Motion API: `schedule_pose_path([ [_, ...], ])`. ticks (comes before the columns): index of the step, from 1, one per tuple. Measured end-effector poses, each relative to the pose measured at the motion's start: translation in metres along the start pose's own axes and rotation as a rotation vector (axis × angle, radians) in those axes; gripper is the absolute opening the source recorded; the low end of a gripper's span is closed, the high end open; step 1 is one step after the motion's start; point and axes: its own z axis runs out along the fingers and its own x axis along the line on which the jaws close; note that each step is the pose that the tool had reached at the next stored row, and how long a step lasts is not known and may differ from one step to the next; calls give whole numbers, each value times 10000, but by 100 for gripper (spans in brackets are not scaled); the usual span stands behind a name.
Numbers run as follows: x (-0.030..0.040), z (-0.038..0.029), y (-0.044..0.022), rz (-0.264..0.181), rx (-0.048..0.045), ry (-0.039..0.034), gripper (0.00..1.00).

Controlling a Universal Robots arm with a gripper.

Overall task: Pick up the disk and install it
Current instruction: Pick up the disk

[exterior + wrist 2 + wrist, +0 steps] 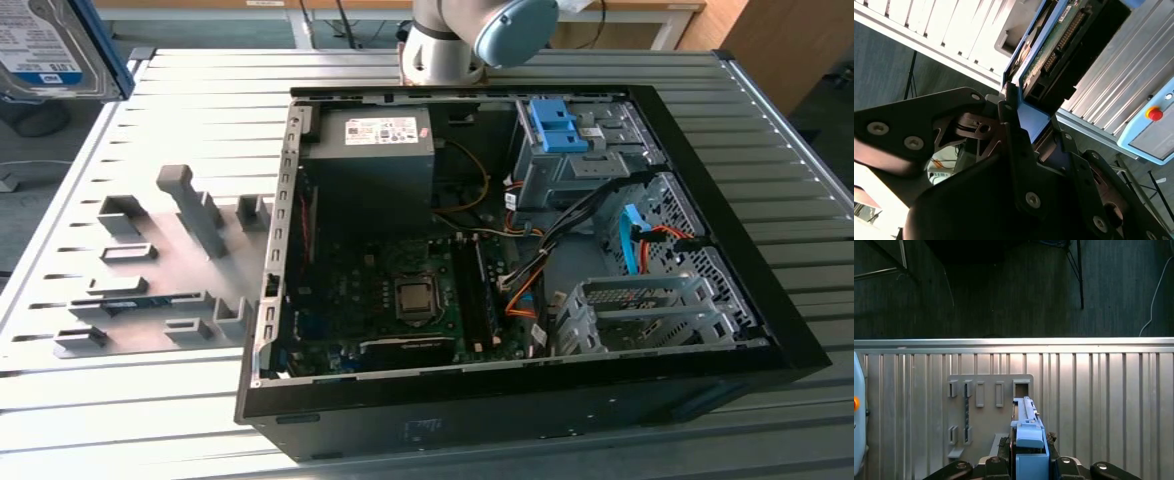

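The claw (1033, 119) is clenched on the blue handle of the disk (1066, 37), which juts straight out beyond its fingertips, circuit board showing. In the exterior view the disk's white-and-blue label (47, 45) carries print too small to read. The open computer case (534, 405) sits apart from the claw.

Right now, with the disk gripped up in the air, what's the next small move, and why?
Probably carry the disk sideways toward the open computer case. The gripper is shut on its blue handle, and the disk sits at the exterior view's far left, well away from the case's drive cages.
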Motion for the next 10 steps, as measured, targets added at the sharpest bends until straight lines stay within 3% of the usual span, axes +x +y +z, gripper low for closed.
schedule_pose_path([
  [10, 2, -64, 0, 0, 2, -1, 36],
])
